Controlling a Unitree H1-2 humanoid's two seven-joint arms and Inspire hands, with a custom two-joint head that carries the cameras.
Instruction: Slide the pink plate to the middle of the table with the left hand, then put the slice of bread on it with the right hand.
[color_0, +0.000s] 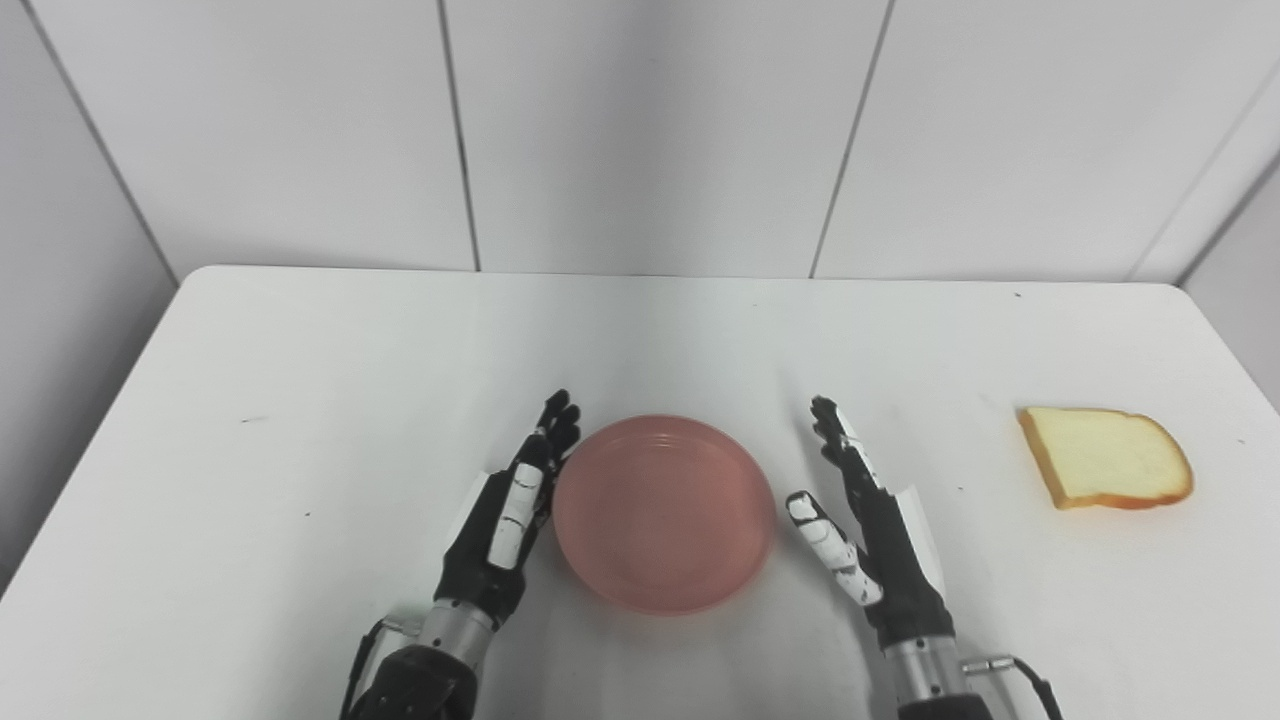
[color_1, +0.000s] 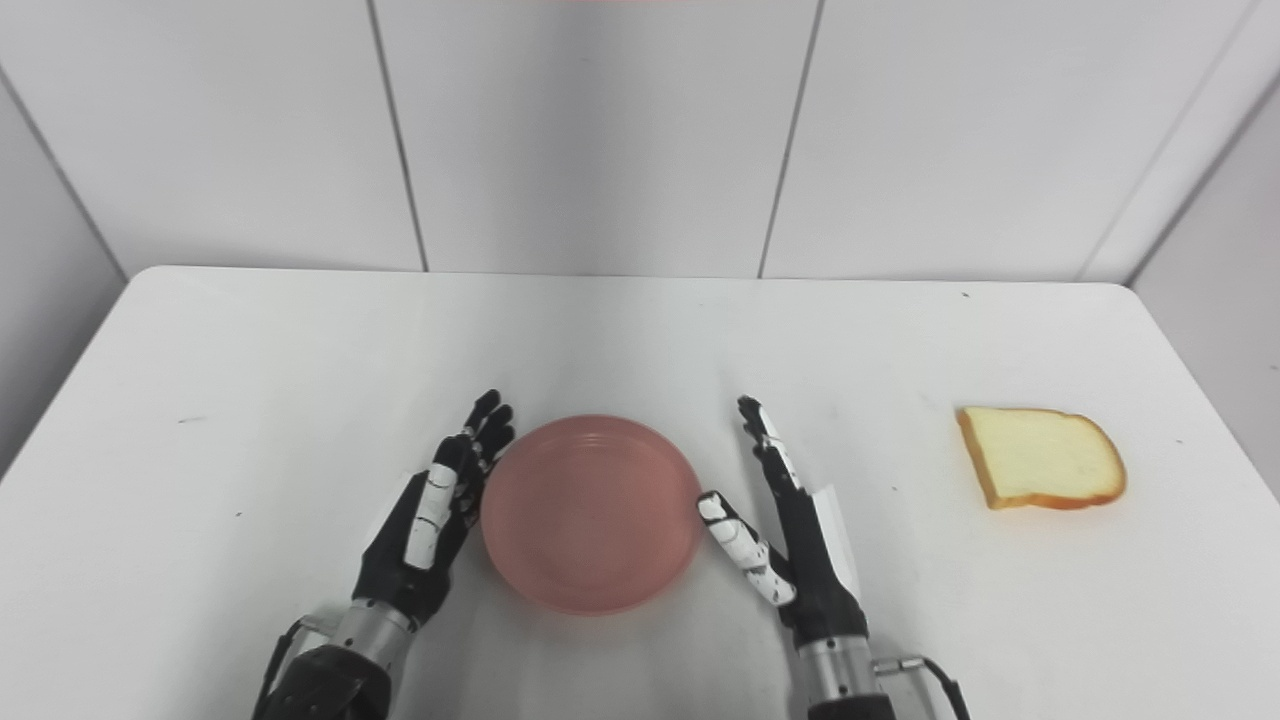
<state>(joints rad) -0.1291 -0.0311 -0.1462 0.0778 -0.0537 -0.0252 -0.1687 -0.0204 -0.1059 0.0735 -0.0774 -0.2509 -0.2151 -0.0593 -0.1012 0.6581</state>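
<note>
The left hand (color_0: 510, 520) lies open, fingers straight, right against the left rim of the pink plate (color_0: 664, 512). The right hand (color_0: 868, 520) is open too, just beside the plate's right edge. The slice of bread (color_0: 1105, 457) lies well apart on the white table (color_0: 300, 400), far right.

Plate (color_0: 664, 512) mid-table between left hand (color_0: 505, 525) and right hand (color_0: 875, 530); bread (color_0: 1105, 457) far right.

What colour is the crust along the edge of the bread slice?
The bread slice has an orange-brown crust around a pale yellow face, clearest in the left eye view.
</note>
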